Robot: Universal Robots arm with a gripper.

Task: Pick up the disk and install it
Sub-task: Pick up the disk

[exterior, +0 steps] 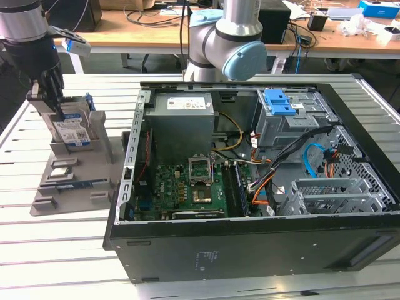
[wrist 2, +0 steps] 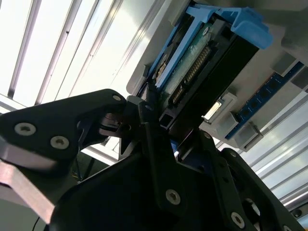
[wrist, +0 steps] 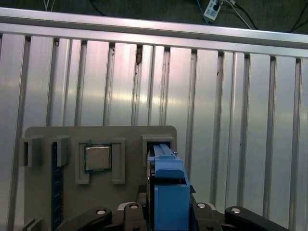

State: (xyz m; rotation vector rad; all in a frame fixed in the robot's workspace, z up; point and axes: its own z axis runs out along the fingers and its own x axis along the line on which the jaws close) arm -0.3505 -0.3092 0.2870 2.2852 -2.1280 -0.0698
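Exterior view's left: gripper (exterior: 57,106) at the top edge of the disk (exterior: 74,132), which stands upright on edge in a slot of the grey holder (exterior: 94,199) on the slatted table (exterior: 56,250); the pincer clasps the disk. A processor chip (wrist: 97,158) sits in a neighbouring pocket of the holder. Centre to right: open computer case (exterior: 250,250) lying on its side, with a blue latch (exterior: 281,101) atop a grey metal cage (exterior: 284,128), well apart from the disk.
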